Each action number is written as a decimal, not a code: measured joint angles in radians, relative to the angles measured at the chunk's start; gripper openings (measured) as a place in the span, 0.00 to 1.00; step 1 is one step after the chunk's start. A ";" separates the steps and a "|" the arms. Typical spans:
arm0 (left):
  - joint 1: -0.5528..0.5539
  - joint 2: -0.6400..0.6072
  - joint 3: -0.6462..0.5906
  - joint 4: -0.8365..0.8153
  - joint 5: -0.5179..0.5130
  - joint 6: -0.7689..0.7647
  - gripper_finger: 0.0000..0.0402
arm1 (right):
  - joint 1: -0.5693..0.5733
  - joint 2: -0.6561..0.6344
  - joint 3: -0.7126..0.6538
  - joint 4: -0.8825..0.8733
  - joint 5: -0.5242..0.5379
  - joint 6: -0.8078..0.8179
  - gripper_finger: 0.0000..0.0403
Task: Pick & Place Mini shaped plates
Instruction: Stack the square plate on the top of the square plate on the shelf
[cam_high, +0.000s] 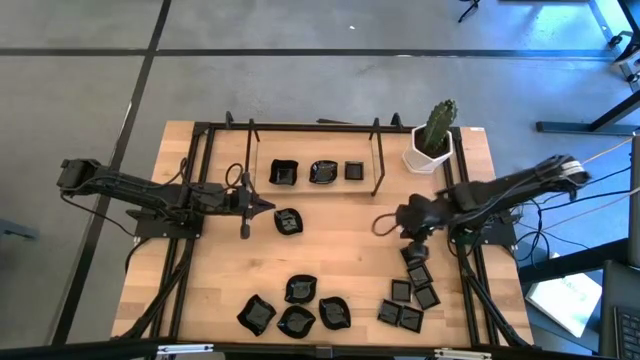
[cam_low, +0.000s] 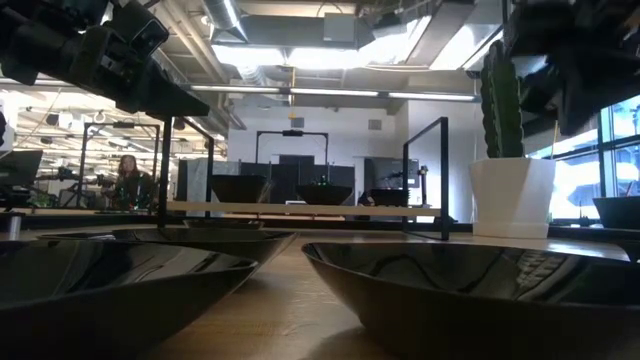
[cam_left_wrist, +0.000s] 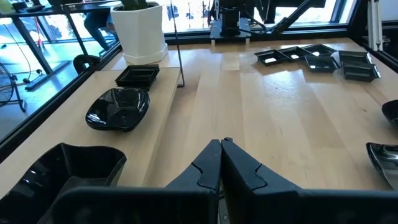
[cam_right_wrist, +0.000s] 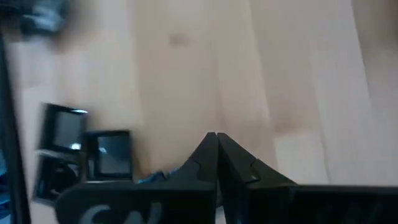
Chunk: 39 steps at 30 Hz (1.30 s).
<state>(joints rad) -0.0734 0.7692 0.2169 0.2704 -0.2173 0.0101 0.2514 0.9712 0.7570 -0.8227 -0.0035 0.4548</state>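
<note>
My left pincer is pressed together, empty, beside one small black plate. My right pincer is together too, over bare wood mid-table. Three plates sit in the back rack; others crowd the front edge and right corner.

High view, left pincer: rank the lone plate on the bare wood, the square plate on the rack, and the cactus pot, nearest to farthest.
1. Lone plate: on the bare wood, just past the shut left pincer.
2. Square plate: right end of the three on the rack, farther toward the table's back.
3. Cactus pot: back right corner, farthest.
</note>
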 joint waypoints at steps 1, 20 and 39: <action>0.000 0.000 0.000 0.000 0.000 0.000 0.01 | 0.005 0.043 0.023 -0.038 0.015 0.057 0.01; 0.000 0.000 0.000 -0.021 0.002 -0.024 0.02 | 0.013 0.533 0.311 -0.216 -0.044 0.182 0.04; 0.000 0.000 0.000 -0.021 0.003 0.031 0.01 | 0.142 0.546 0.191 -0.145 -0.039 0.628 0.35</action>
<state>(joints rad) -0.0734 0.7692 0.2169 0.2496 -0.2142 0.0414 0.3929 1.5169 0.9483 -0.9674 -0.0428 1.0827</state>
